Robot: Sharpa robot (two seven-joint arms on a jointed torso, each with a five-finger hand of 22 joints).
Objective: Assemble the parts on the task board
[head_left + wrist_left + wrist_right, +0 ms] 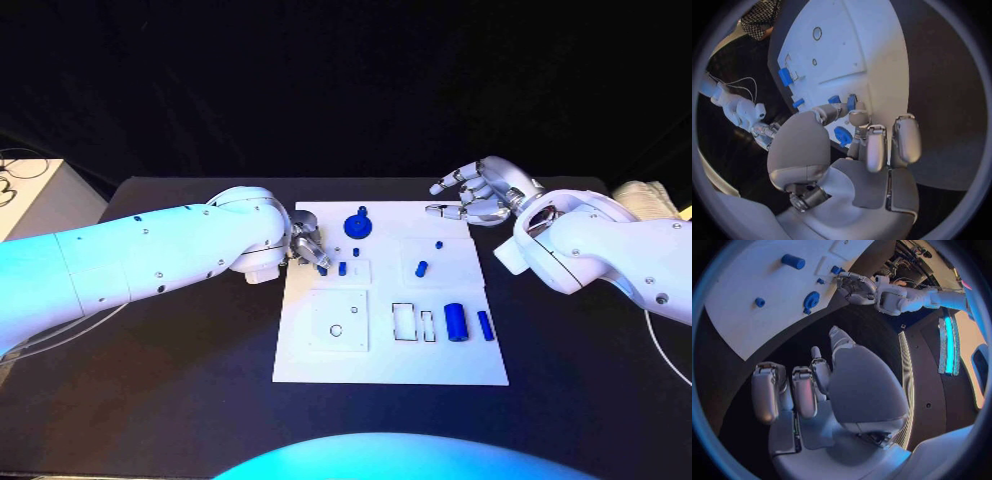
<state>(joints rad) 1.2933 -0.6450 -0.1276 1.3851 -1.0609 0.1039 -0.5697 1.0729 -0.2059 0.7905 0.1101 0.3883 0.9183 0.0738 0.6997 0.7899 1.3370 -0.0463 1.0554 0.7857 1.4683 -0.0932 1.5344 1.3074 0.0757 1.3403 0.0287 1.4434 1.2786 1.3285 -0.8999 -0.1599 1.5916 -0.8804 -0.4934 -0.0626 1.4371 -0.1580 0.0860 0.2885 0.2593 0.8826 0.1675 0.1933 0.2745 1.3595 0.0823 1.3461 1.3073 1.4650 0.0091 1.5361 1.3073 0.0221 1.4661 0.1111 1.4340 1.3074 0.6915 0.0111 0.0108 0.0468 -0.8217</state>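
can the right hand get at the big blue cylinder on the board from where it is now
Probably yes. The right hand hovers open past the task board's far right corner, holding nothing, and the big blue cylinder lies uncovered on the board's right side, with only a smaller blue part beside it.

You had a dark room with cool blue light washing the left arm (130, 262) — the task board (389, 365) glared white against the black worktop (144, 400). Both wrist views bent straight edges toward their rims, and a bright cyan strip (948, 345) flared in the right one.
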